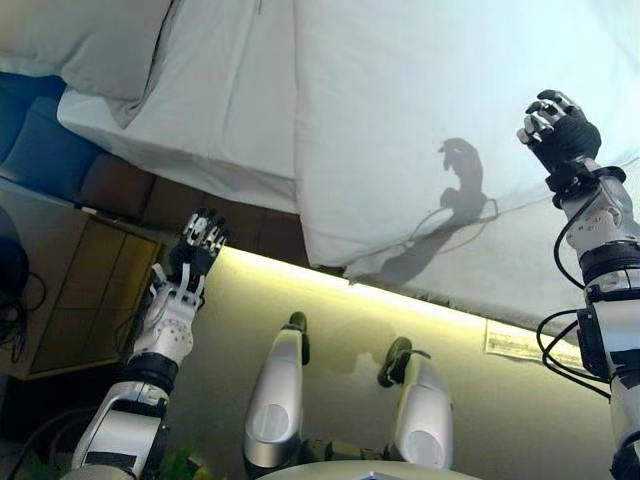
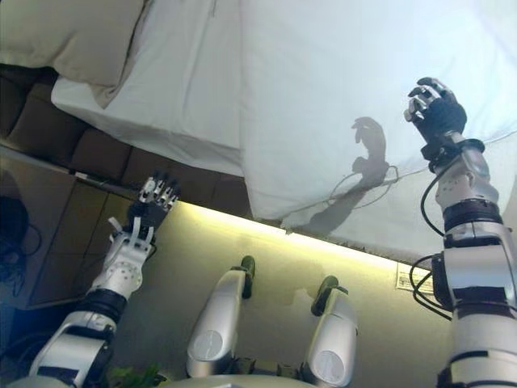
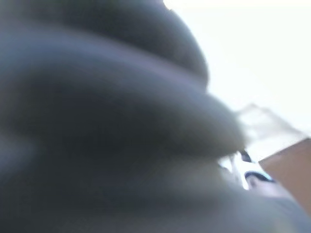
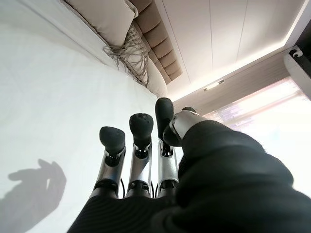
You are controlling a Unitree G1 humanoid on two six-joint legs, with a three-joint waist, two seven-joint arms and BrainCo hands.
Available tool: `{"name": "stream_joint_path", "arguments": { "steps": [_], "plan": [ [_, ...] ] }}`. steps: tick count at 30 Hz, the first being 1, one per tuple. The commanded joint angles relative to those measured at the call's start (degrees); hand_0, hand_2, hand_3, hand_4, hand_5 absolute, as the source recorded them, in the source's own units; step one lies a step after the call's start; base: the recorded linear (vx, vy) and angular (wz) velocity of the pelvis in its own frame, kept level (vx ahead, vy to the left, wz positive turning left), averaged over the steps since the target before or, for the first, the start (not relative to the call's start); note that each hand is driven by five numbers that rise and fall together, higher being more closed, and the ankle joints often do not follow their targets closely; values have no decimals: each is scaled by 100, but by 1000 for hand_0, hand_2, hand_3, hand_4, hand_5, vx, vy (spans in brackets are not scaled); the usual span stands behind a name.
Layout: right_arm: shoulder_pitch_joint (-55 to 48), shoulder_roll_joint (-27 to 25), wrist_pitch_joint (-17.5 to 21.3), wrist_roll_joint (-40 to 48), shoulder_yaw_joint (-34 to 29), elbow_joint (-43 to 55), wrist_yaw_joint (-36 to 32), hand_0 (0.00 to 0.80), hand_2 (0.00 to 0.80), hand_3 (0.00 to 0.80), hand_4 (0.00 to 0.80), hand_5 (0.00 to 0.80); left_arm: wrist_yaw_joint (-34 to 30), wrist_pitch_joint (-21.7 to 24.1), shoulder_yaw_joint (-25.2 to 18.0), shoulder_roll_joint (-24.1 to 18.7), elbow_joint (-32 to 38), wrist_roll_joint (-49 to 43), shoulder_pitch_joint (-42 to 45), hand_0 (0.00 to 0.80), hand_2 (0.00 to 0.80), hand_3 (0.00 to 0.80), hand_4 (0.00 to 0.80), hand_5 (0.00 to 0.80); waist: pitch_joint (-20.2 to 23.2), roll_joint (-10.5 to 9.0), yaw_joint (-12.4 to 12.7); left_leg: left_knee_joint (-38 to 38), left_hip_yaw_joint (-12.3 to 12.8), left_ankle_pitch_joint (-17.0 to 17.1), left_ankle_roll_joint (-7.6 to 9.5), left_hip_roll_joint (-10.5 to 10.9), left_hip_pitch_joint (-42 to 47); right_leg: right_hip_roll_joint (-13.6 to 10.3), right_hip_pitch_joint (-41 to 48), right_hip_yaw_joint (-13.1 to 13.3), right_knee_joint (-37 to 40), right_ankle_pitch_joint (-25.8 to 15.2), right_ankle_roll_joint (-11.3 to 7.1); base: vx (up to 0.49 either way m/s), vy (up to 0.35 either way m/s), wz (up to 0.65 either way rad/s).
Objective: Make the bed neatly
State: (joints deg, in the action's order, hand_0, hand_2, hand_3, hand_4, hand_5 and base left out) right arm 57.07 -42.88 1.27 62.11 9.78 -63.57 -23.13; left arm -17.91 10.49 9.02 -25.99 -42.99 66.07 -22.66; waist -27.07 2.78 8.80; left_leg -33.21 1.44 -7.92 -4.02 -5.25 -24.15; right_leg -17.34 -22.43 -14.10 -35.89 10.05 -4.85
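A white duvet (image 1: 420, 120) covers most of the bed, its lower edge hanging over the near side. Left of it a strip of white sheet (image 1: 220, 110) shows, with a pale pillow (image 1: 90, 40) at the far left corner. My right hand (image 1: 562, 130) hovers over the duvet's right part, fingers curled and holding nothing; its shadow falls on the cloth. The right wrist view shows the same hand (image 4: 141, 145) above the duvet (image 4: 58, 107), apart from it. My left hand (image 1: 198, 245) hangs low beside the bed's near left edge, fingers relaxed and empty. The left wrist view is blocked by the dark cover.
A brown padded panel (image 1: 120, 185) runs under the mattress at left, beside a beige bedside unit (image 1: 60, 280). A lit strip (image 1: 400, 300) glows under the bed's edge. A paper slip (image 1: 520, 343) lies on the floor at right.
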Motion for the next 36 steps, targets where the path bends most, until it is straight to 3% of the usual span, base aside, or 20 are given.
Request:
{"name": "stream_joint_path", "arguments": {
  "steps": [1,6,11,21,26,31,33,35,36],
  "plan": [
    [-189,140,-291,-291,-5,-123,603,0,0,0,0,0,229,57,144,-19,-318,-68,338,0,0,0,0,0,438,-152,41,501,-122,436,5,-264,132,-140,314,-16,239,-343,-7,0,0,0],
    [-777,469,-790,-84,-157,-449,712,0,0,0,0,0,623,-109,65,54,-1088,-528,546,0,0,0,0,0,567,-225,-36,798,-47,446,13,-272,553,-63,728,67,665,-411,-75,70,-12,-3],
    [-1559,848,-673,-87,-414,-445,895,0,0,0,0,0,633,-122,-208,75,-1788,-979,803,0,0,0,0,0,803,-266,-142,1125,94,461,1,-296,1043,-57,1262,91,1149,-476,-157,111,-8,-9],
    [-2862,1240,-473,-144,-940,-497,1206,0,0,0,0,0,308,-119,-514,255,-1953,-1293,1266,0,0,0,0,0,1570,-345,-243,2019,340,535,-22,-231,1947,13,2220,16,2407,-820,-327,107,4,-4],
    [-3304,1442,-419,-251,-1136,-616,1156,0,0,0,0,0,326,-190,-578,396,-2248,-1724,1401,0,0,0,0,0,1872,-373,-285,2215,478,432,49,-92,2243,-108,2424,110,2725,-1117,-383,123,87,-6],
    [-3624,1620,-406,-229,-1262,-743,1054,0,0,0,0,0,164,-244,-400,450,-2596,-2403,1515,0,0,0,0,0,1969,-368,-324,2338,514,278,290,163,2382,-212,2365,258,2439,-1439,-455,140,86,-4],
    [-3729,1657,-407,-136,-1288,-793,1028,0,0,0,0,0,132,-323,-241,404,-2671,-2311,1530,0,0,0,0,0,1953,-354,-370,2400,501,239,431,297,2389,-212,2048,387,1769,-1747,-460,107,66,-1],
    [-3764,1709,-447,-77,-1285,-792,998,0,0,0,0,0,187,-421,-215,390,-2620,-2361,1552,0,0,0,0,0,1860,-322,-402,2404,599,222,492,301,2458,-110,1657,305,1244,-1868,-452,118,-17,2],
    [-3706,1806,-447,-52,-1248,-776,1043,0,0,0,0,0,273,-430,-223,424,-2567,-2258,1568,0,0,0,0,0,1763,-345,-442,2332,670,185,488,277,2485,-46,1436,223,1359,-1859,-431,106,-79,-12]
  ]
}}
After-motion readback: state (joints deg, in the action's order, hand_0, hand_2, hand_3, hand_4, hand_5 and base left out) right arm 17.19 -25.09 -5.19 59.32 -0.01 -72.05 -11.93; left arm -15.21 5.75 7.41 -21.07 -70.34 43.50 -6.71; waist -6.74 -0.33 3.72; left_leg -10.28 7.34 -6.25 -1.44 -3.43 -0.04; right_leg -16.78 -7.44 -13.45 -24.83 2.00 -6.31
